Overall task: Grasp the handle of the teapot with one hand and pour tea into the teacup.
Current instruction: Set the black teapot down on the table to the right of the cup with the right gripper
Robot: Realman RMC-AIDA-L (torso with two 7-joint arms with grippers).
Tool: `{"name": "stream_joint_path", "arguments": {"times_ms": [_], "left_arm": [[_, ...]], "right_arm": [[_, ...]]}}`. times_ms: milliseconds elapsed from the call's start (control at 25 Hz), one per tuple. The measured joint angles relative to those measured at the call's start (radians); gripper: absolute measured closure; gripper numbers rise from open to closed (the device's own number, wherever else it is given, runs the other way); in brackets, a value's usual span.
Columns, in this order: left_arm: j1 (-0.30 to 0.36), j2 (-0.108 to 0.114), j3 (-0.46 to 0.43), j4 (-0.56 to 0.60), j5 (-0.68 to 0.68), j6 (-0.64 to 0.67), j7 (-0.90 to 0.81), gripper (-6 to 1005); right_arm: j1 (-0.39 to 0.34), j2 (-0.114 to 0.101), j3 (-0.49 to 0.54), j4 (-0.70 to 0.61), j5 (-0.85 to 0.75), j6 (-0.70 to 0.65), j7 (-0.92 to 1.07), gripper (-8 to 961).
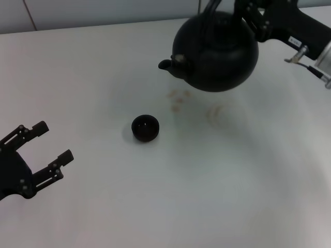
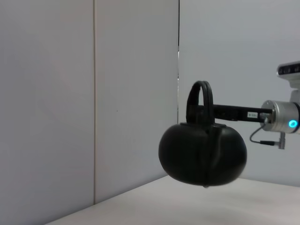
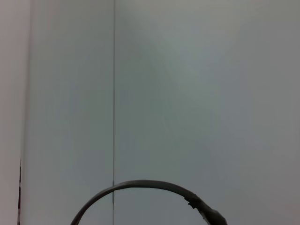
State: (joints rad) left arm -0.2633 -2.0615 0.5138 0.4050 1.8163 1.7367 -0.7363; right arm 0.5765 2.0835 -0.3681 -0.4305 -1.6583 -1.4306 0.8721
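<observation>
The large, round, matte-black teapot (image 1: 217,51) hangs in the air above the far right part of the white surface (image 1: 217,186), clear of it in the left wrist view, with a gap beneath its rounded belly. Its short pointed spout (image 1: 166,64) aims toward the robot's left, and its body sits roughly level. The thick black arched handle (image 2: 200,101) rises over the lid as a tall hoop. The right gripper (image 1: 253,23), black and two-fingered on a silver-grey cylindrical forearm (image 1: 323,54), reaches in from the right and is closed on that handle.

The tiny, round, dark, bowl-shaped teacup (image 1: 145,127) stands upright near the middle of the surface, well apart from the teapot, nearer the robot and to the spout's left. Faint brownish stains (image 1: 178,98) mark the surface between them.

The left gripper (image 1: 44,155) hovers at the near left edge with its fingers spread wide and empty, well apart from the cup.

The surface is smooth, matte and pale. Plain light-grey wall panels (image 2: 136,93) with thin vertical seams stand behind it. Open surface lies all around the cup.
</observation>
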Motion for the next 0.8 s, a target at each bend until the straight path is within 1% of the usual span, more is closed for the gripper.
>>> {"name": "stream_joint_path", "arguments": {"times_ms": [80, 160, 200, 240, 560, 600, 800], "left_arm": [[-0.001, 0.000, 0.000, 0.000, 0.000, 0.001, 0.000, 206], [-0.002, 0.000, 0.002, 0.000, 0.000, 0.001, 0.000, 206], [-0.002, 0.000, 0.004, 0.000, 0.000, 0.002, 0.000, 206], [-0.002, 0.000, 0.004, 0.000, 0.000, 0.002, 0.000, 206], [-0.001, -0.002, 0.005, 0.000, 0.000, 0.005, 0.000, 206], [0.001, -0.002, 0.005, 0.000, 0.000, 0.008, 0.000, 206], [0.004, -0.001, 0.003, 0.000, 0.000, 0.014, 0.000, 206]], "right_arm": [[-0.007, 0.000, 0.001, 0.003, 0.001, -0.003, 0.000, 829], [-0.024, -0.001, 0.001, 0.009, 0.012, -0.013, -0.001, 825], [-0.046, -0.001, 0.001, 0.012, 0.025, -0.022, -0.005, 823], [-0.046, -0.001, 0.001, 0.012, 0.025, -0.022, -0.005, 821], [-0.150, -0.001, 0.003, 0.043, 0.076, -0.036, -0.054, 807], [-0.173, -0.001, 0.004, 0.052, 0.087, -0.037, -0.077, 805], [-0.201, -0.002, 0.005, 0.092, 0.100, -0.030, -0.129, 796]]}}
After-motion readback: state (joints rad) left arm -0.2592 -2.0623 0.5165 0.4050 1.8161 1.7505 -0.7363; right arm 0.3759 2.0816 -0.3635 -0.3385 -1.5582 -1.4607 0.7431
